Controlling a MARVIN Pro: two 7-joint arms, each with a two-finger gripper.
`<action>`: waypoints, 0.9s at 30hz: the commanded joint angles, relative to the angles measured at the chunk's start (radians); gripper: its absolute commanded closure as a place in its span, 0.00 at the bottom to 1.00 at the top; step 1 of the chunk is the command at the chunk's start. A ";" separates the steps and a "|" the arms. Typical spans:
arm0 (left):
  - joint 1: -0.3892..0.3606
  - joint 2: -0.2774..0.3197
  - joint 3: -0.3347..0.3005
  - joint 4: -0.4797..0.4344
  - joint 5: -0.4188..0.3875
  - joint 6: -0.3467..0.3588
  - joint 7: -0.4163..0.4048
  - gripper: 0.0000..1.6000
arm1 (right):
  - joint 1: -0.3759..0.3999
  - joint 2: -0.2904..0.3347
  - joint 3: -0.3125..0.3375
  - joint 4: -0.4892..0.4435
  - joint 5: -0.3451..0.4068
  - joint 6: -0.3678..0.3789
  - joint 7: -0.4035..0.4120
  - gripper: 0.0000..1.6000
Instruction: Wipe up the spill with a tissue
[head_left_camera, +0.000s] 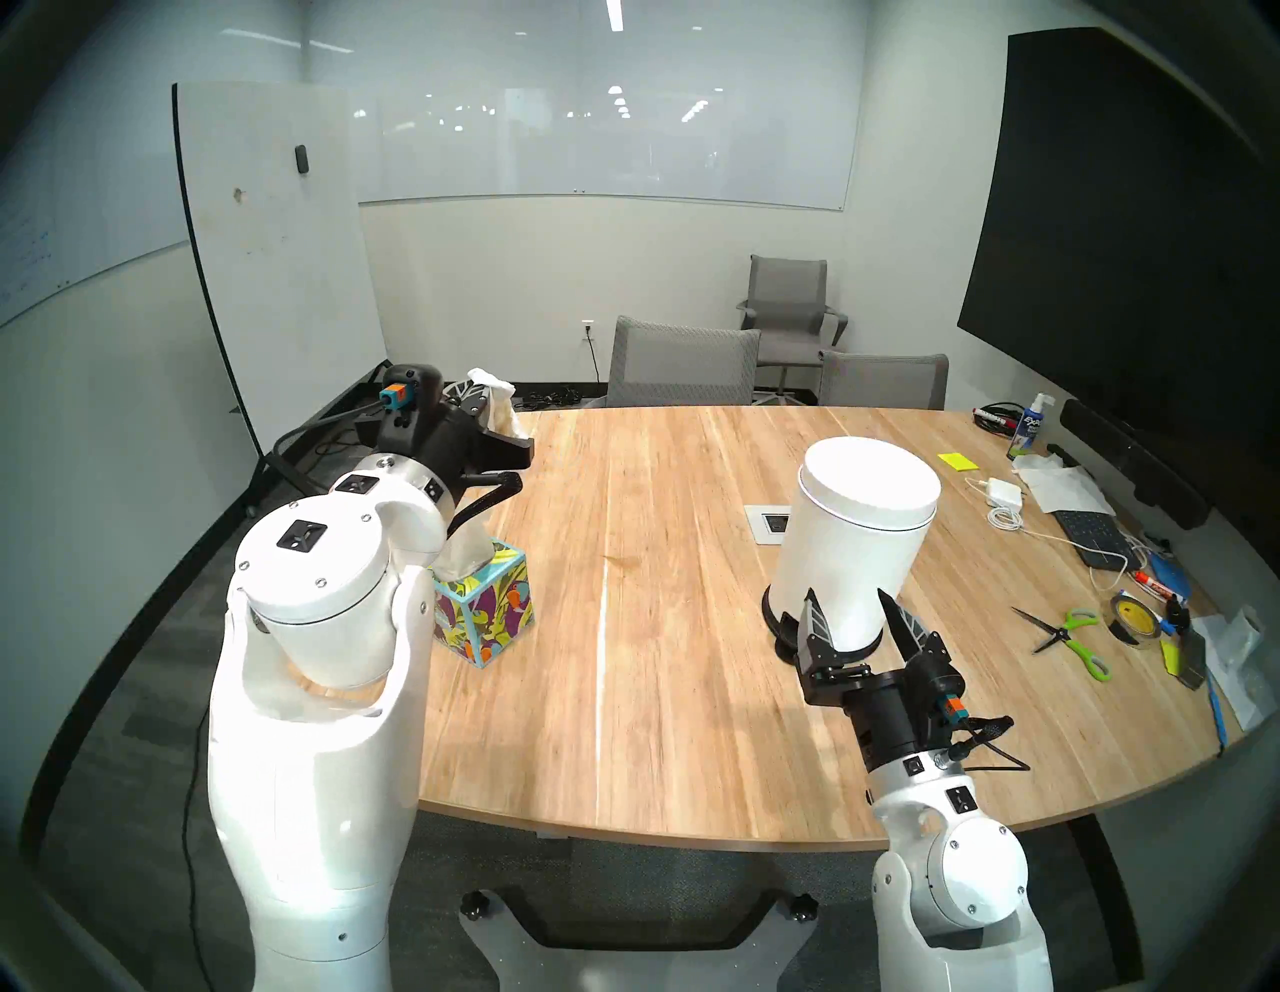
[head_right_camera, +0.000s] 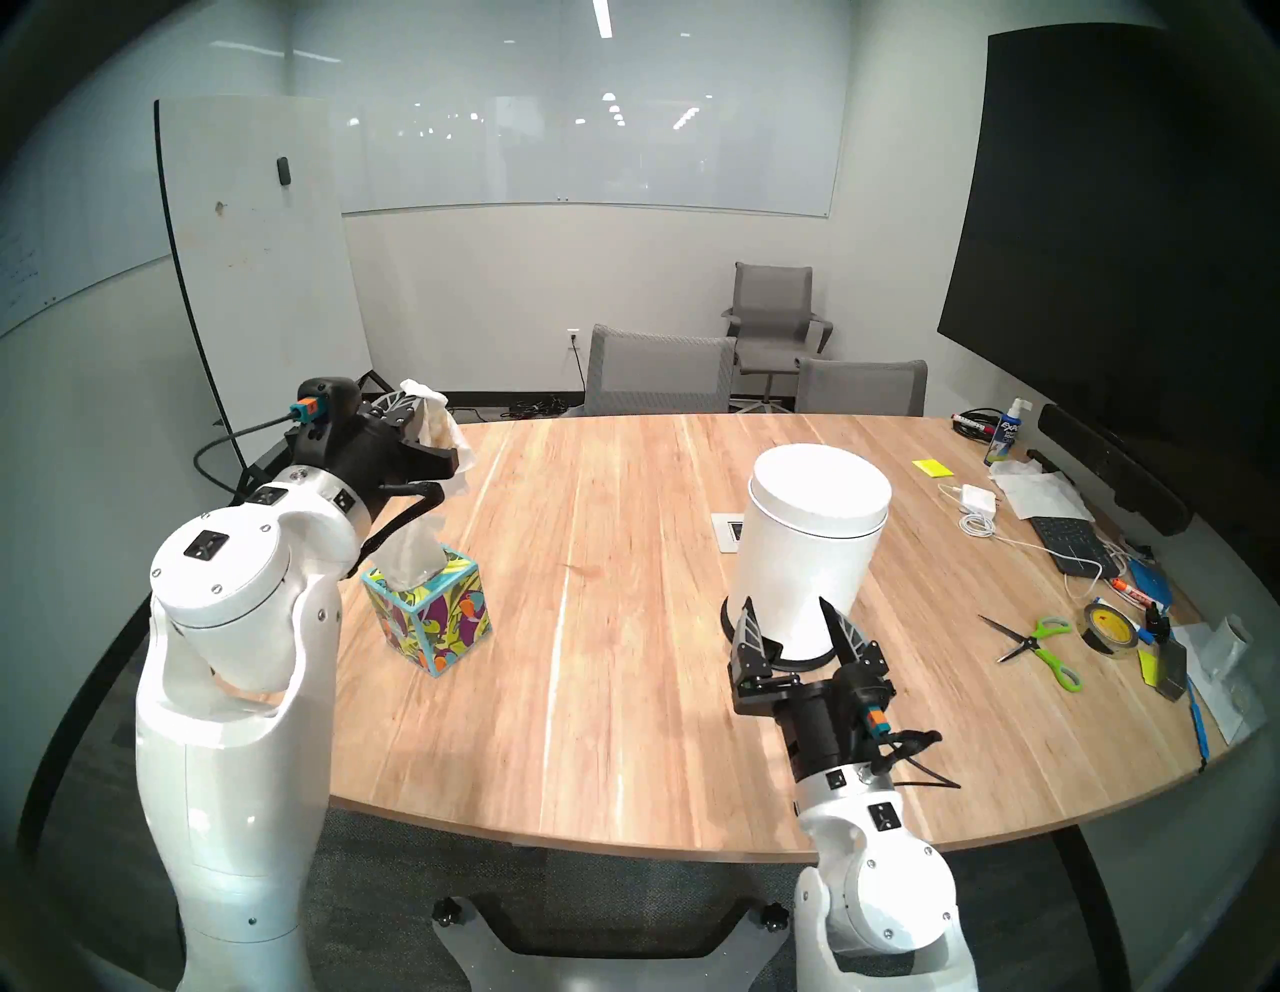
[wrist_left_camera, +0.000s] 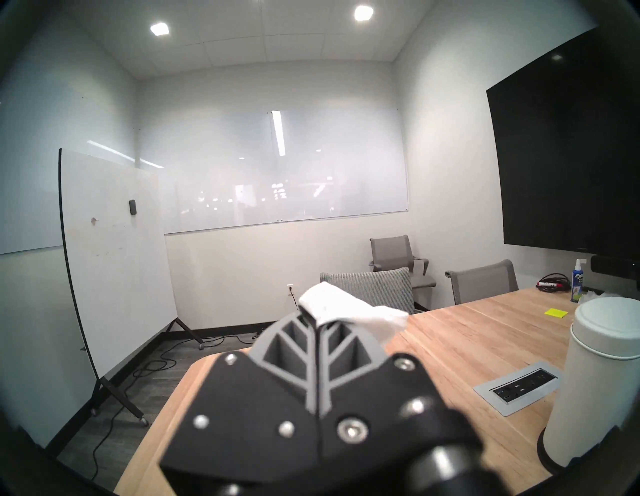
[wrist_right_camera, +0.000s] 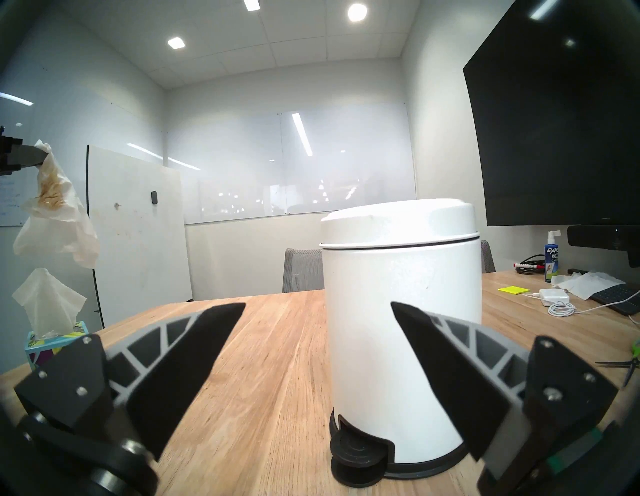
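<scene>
Two-fingered and clenching tight: left gripper (wrist_left_camera: 312, 320) pinching the tissue (wrist_right_camera: 55, 214) at the fingertips, hovering above the far left corner of the table (head_left_camera: 692, 693). Hanging with long axis roughly vertical, a short white tuft poking up past the fingertips, the crumpled free end pointing down toward the tissue box (head_left_camera: 485, 609) below. Showing a brown stain on the upper part, as seen from the right wrist view. Not touching the fresh sheet (wrist_right_camera: 48, 301) standing up out of the box.

Lying well apart from all this, near the table's middle: the spill (head_right_camera: 580, 569), showing only as a faint brownish smear on the wood.

Spreading wide and gripping nothing: right gripper (wrist_right_camera: 317, 304), floating above the near right part of the table, pointing at the white pedal bin (head_left_camera: 859, 526) standing just beyond the fingertips, lid down.

Reading "EXPO" on the blue-labelled spray bottle (wrist_right_camera: 553, 256) at the far right edge; finer print under it staying too small to make out.
</scene>
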 joint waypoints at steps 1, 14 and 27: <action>0.060 0.031 -0.044 -0.017 -0.021 -0.084 -0.036 1.00 | 0.005 0.003 0.001 -0.026 -0.001 -0.003 0.002 0.00; 0.098 0.047 -0.122 -0.034 -0.065 -0.139 -0.087 1.00 | 0.011 -0.001 -0.001 -0.052 -0.017 -0.009 -0.009 0.00; 0.185 0.076 -0.169 -0.061 -0.086 -0.201 -0.152 1.00 | 0.080 0.070 0.109 -0.162 -0.009 0.218 0.017 0.00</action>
